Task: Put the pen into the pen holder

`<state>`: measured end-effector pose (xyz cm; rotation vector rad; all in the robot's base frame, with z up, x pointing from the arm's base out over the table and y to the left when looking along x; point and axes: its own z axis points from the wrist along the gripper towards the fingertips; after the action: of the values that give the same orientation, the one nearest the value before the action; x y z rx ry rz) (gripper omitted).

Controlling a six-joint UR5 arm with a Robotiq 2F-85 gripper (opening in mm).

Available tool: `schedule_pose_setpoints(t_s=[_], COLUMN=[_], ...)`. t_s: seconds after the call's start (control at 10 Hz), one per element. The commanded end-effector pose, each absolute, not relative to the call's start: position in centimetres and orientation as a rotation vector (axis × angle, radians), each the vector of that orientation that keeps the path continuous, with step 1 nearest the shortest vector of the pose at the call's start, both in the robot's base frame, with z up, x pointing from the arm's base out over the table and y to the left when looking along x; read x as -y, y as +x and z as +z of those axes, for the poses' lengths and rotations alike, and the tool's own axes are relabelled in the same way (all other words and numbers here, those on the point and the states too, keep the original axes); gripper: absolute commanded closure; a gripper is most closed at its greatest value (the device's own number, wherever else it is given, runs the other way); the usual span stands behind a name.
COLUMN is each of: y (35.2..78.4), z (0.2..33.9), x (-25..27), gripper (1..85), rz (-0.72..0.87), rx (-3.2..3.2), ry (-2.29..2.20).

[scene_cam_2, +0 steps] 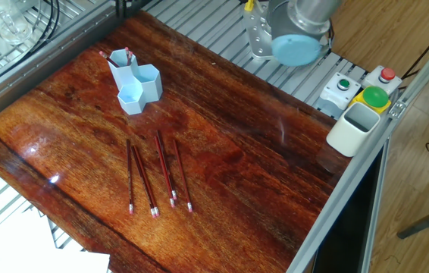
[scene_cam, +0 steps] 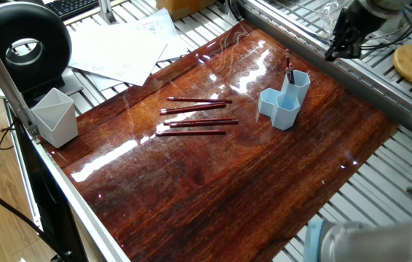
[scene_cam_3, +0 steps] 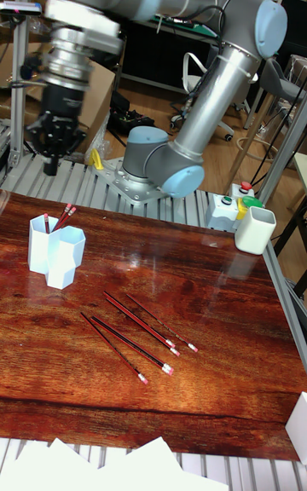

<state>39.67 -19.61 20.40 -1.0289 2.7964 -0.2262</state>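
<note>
Red pens (scene_cam_3: 55, 220) upright in light blue hexagonal plastic holder (scene_cam_3: 55, 254); black fingers (scene_cam_3: 53, 160) above holder, grip state unclear.

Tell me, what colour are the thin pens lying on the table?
Dark red thin pens with pale tips, clearest in the other fixed view.
</note>
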Motion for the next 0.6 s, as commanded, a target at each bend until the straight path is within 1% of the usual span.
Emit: schedule_pose_setpoints(t_s=[0.0, 0.1, 0.2, 0.4, 0.5], y=[38.2, 37.0, 36.1, 34.2, 33.5], z=[20.1, 19.0, 18.2, 18.1, 18.7], x=[17.0, 17.6, 17.7, 17.8, 19.7], gripper=[81.7, 84.7, 84.7, 84.7, 84.7], rz=[-0.322, -0.392, -0.404, -0.391, -0.505], rx=[-2.98, -3.031, -3.079, -3.164, -3.193], ry=[-0.837, -0.817, -0.8, -0.775, -0.785])
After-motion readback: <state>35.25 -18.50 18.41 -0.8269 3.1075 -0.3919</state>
